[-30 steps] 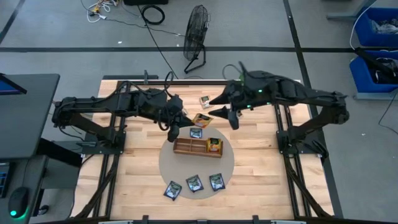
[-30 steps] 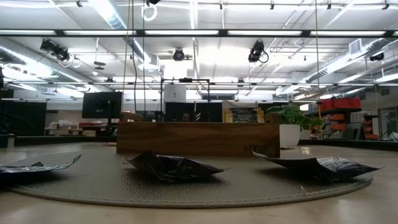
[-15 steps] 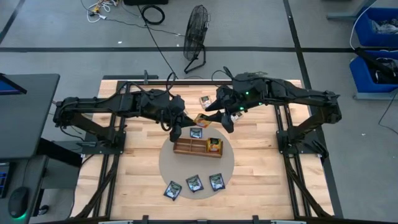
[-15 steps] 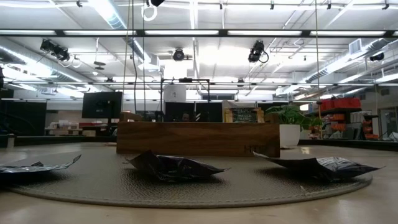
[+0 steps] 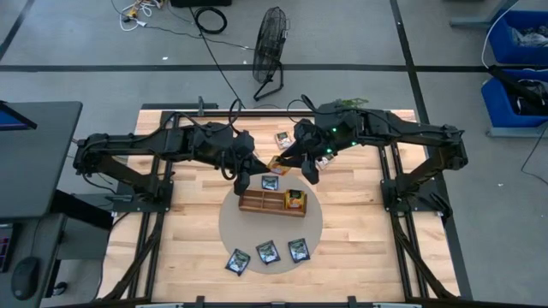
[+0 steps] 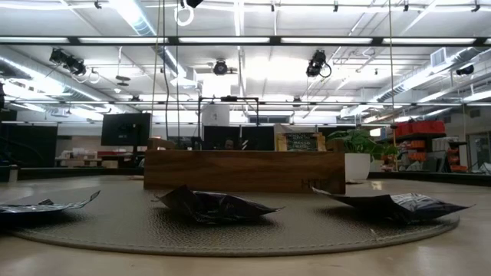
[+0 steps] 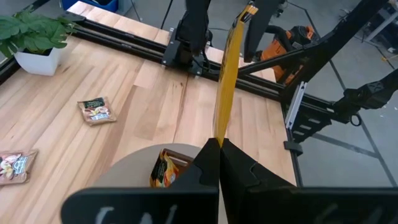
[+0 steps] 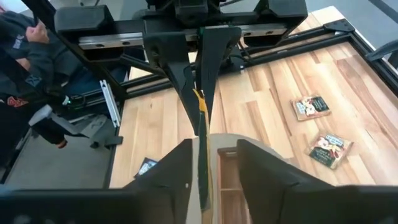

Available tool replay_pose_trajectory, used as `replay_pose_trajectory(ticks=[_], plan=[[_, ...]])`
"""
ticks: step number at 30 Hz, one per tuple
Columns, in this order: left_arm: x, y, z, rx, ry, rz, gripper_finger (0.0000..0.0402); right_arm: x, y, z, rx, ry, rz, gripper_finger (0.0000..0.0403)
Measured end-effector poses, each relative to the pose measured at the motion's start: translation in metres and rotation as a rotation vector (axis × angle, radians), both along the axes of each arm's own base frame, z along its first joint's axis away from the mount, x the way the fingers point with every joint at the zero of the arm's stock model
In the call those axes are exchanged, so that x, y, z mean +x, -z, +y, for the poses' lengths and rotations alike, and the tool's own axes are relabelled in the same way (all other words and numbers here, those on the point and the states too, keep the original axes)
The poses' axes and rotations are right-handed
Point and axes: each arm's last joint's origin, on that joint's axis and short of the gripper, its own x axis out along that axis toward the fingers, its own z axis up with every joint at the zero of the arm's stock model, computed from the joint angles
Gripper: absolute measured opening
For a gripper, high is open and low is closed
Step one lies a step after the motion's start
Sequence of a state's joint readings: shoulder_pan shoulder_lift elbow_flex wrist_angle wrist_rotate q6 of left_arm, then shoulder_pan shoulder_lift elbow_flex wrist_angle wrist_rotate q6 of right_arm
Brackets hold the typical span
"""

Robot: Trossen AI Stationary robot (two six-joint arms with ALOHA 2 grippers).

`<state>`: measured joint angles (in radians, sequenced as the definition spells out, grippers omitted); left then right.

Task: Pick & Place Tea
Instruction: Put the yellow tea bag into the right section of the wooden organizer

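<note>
An orange tea packet [image 5: 276, 162] hangs above the far edge of the round mat [image 5: 229, 224], with my left gripper [image 7: 219, 148] shut on it. In the left wrist view the packet [image 7: 225, 74] shows edge-on and reaches away from the fingers toward the right arm. My right gripper [image 8: 214, 149] is open; its two fingers stand on either side of the packet's other end [image 8: 200, 124]. The wooden tray [image 5: 257, 204] rests on the mat with another orange packet [image 5: 294, 199] in one compartment. A dark blue packet [image 5: 271, 182] lies just behind the tray. My left gripper pinches the orange packet's near end [image 7: 218, 129] between its two fingers, coming from the table's left and slanting down. The packet stands on edge, lifted clear of tray and mat. My right gripper brackets the packet's other end [image 8: 200, 134]; whether a finger touches it I cannot tell.
Three dark packets [image 5: 238, 261], [image 5: 267, 251], [image 5: 298, 249] lie on the mat's near edge. Two white-and-brown packets [image 7: 96, 111], [image 7: 13, 165] lie on the wood at the far side, near a potted plant [image 7: 37, 37]. A person's sleeve [image 8: 25, 56] shows beyond the table.
My right gripper has moved toward the table's left and slightly down, closing in on the orange packet that my left gripper holds, and now stands around the packet's free end. The left gripper and the packet have stayed where they were.
</note>
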<state>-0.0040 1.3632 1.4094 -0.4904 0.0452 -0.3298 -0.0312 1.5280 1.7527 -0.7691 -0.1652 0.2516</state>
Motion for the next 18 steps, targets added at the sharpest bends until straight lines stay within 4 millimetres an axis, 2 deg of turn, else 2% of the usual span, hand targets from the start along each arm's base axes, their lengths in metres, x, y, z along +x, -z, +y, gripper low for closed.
replay_pose_trajectory(ticks=[3,7,13,18], plan=[[0.0001,-0.0003,0.0003,0.0,-0.001,-0.003,0.0001,-0.0001,0.0,0.0003,0.003,-0.01,0.0,0.0087],[0.0002,-0.0004,0.0003,0.002,-0.001,-0.004,0.0001,-0.0002,0.0002,0.0004,0.0,-0.013,0.001,0.0016],[0.0005,-0.001,0.0004,-0.002,-0.006,-0.012,0.0011,-0.0013,-0.0005,0.0003,0.006,-0.007,0.003,0.0006],[0.0006,-0.0019,0.0006,0.027,0.002,-0.021,0.006,-0.0051,-0.0024,0.0001,0.002,0.002,0.004,0.0004]])
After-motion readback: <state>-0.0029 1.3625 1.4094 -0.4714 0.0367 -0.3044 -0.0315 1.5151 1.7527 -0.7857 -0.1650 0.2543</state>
